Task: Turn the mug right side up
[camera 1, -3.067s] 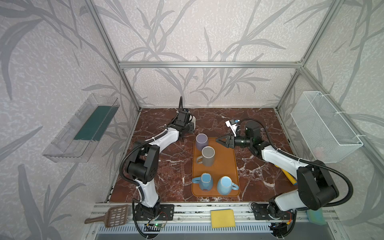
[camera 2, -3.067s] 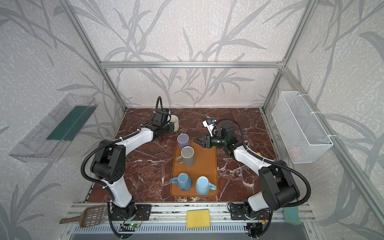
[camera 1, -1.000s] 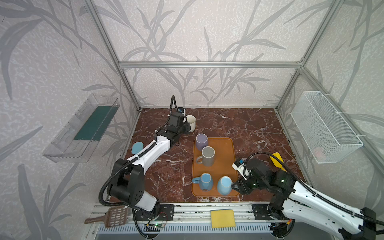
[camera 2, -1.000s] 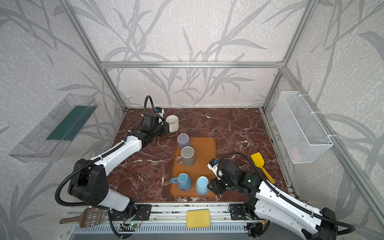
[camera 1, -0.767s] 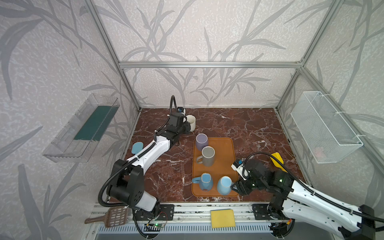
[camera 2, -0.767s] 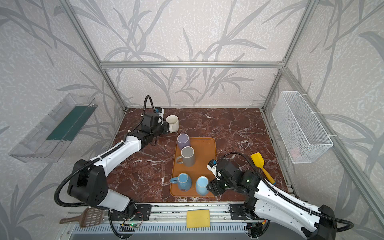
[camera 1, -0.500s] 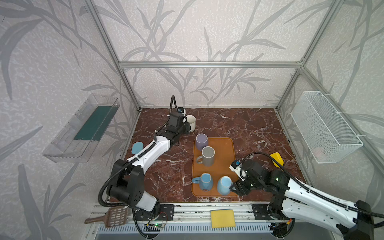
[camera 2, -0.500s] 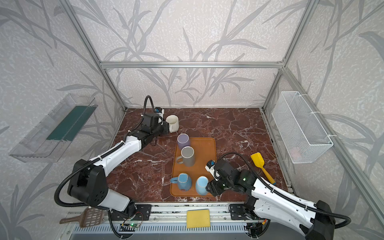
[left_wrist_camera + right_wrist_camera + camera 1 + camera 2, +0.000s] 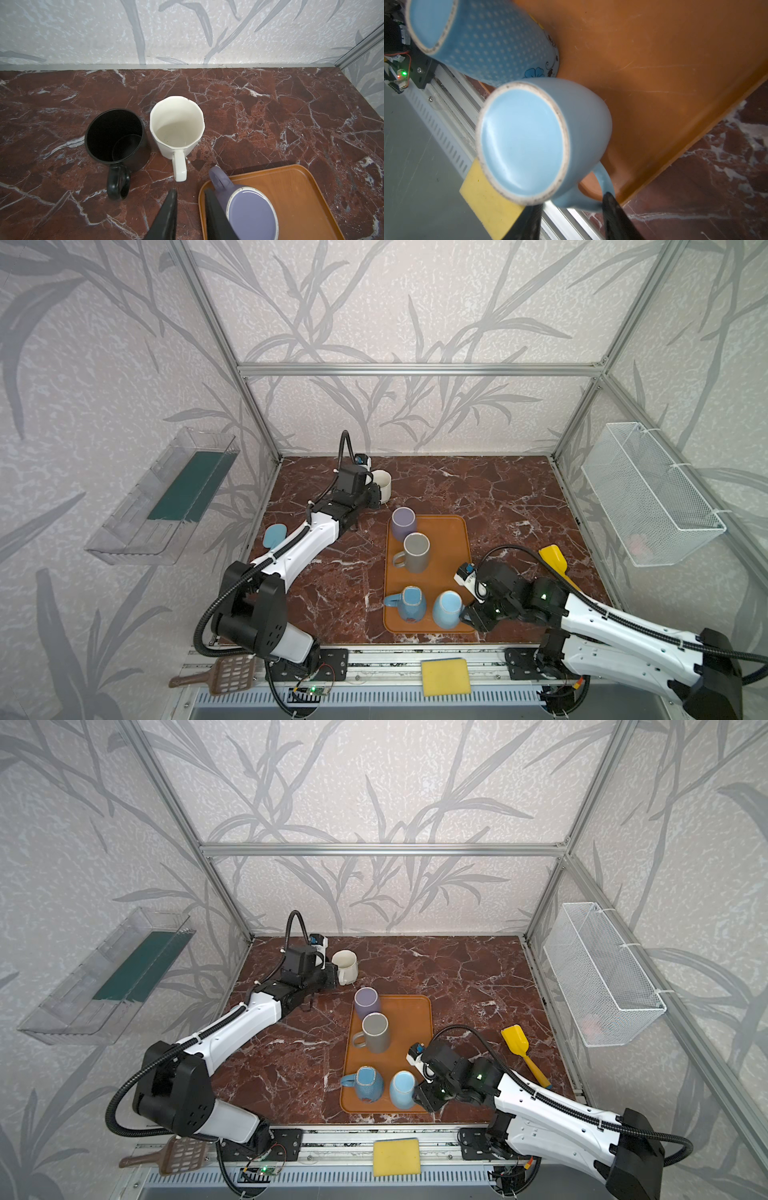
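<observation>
A flat orange plastic tray (image 9: 449, 539) lies on the dark red marble table (image 9: 498, 497), and the smooth light blue ceramic mug (image 9: 448, 608) stands upside down in the tray's front right corner, the one closest to the right arm's base, with its pale flat bottom facing up. The right claw (image 9: 467, 616) reaches in low over the tray's right edge and sits just beside that mug. In the right wrist view its two black fingers (image 9: 614, 216) stand apart, with the mug's curved handle (image 9: 606, 180) between them. One finger meets the outer bend of the handle. The other sits under the bottom rim of the mug with a gap to the handle, so the claw straddles the handle and is not clamped on it. Just beside this mug, further along the tray's front edge, a darker blue mug with white dots (image 9: 409, 603) also stands bottom up. A grey mug (image 9: 415, 551) stands near the tray's middle and a lilac mug (image 9: 403, 522) stands bottom up in its far left corner. The left claw (image 9: 190, 191) hovers just off that far left corner, its fingers a little apart and holding nothing. Beyond it, off the tray, a white mug (image 9: 176, 124) and a black mug (image 9: 114, 137) stand upright side by side.
</observation>
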